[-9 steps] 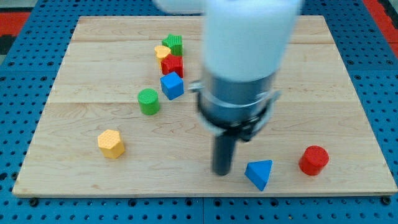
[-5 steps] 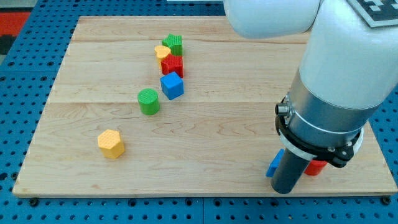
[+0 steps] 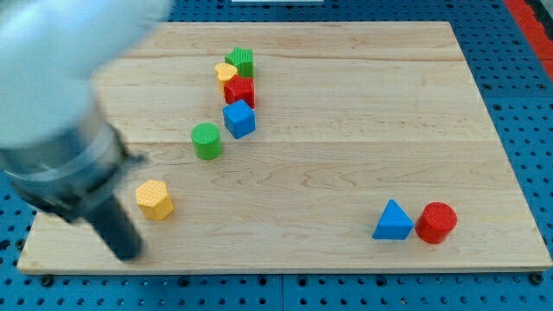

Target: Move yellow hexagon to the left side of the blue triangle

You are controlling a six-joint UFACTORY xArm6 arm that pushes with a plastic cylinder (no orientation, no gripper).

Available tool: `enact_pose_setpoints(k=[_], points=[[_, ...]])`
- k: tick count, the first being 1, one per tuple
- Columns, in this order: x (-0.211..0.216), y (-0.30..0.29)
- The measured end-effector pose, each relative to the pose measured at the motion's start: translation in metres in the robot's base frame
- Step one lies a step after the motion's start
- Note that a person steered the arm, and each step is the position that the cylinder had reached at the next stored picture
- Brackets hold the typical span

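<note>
The yellow hexagon lies at the lower left of the wooden board. The blue triangle lies at the lower right, with a red cylinder touching its right side. My arm is blurred at the view's left. My tip is near the board's bottom left edge, just below and left of the yellow hexagon, a small gap apart from it.
A green cylinder and a blue cube sit left of centre. Above them a red block, a yellow heart and a green block cluster together. Blue pegboard surrounds the board.
My arm swung from the lower right across to the lower left. The blue triangle has shifted right and now touches the red cylinder. The yellow hexagon has not moved.
</note>
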State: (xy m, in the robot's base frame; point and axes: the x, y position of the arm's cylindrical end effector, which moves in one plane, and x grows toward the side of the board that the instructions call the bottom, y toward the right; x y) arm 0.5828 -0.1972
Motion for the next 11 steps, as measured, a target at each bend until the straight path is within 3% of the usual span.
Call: enact_pose_setpoints(k=[1,2,3,4,5,6,7,9,11], points=[[-0.038,-0.039],[-0.065,0.042],[-0.047,0.064],[-0.026,0.023],[-0.016,0.117],[-0.03,0.188],[-0.026,0.174],[-0.051,0.233],[-0.068,0.251]])
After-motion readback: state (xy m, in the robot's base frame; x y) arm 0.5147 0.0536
